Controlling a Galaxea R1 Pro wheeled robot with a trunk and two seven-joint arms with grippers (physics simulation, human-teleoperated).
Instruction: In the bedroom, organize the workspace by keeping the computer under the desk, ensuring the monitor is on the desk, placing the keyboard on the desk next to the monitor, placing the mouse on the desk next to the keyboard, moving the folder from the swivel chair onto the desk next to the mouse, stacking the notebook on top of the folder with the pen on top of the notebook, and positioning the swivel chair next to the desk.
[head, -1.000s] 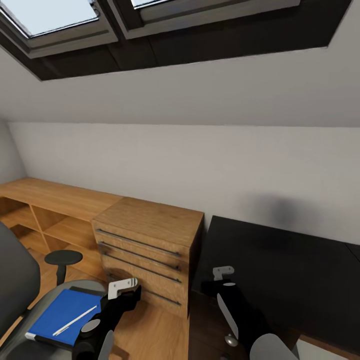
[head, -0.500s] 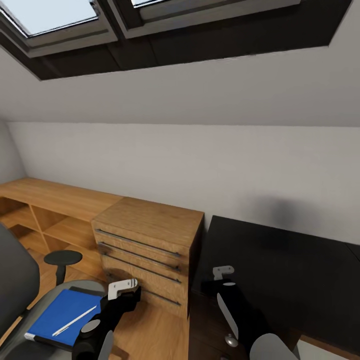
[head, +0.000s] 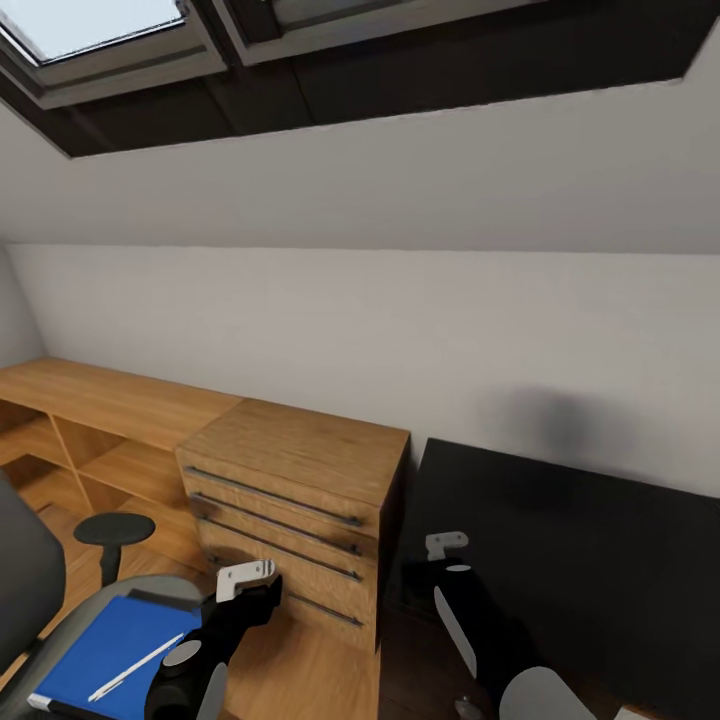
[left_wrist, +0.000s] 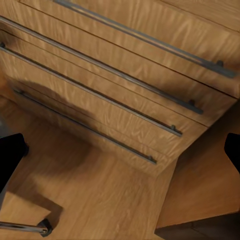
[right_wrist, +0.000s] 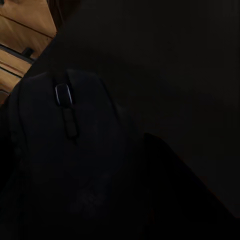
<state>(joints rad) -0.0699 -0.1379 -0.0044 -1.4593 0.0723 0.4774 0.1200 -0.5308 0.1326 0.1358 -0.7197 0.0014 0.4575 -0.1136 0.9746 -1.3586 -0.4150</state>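
The blue folder (head: 105, 645) lies flat on the seat of the swivel chair (head: 30, 580) at the robot's lower left, with the white pen (head: 135, 667) resting across it at a slant. One black padded armrest (head: 113, 529) stands just behind the folder. The left hand (head: 247, 580) hangs beside the chair, in front of the light wood chest (head: 300, 490) with its long steel handles; in the left wrist view its two dark fingertips (left_wrist: 11, 152) sit far apart at either edge, so it is spread wide with nothing between them, facing the drawers (left_wrist: 115, 95) and the wood floor (left_wrist: 90, 200).

The right hand (head: 447, 546) is over the near corner of the black-topped desk (head: 580, 540), just beside the chest. Close before its wrist camera sits the mouse (right_wrist: 70, 150), black with a small scroll wheel, on or just above the dark desk surface. I cannot tell whether this hand grips the mouse or stands apart from it.

Above, the sloped grey wall (head: 400, 320) rises to a dark-framed skylight (head: 120, 50).
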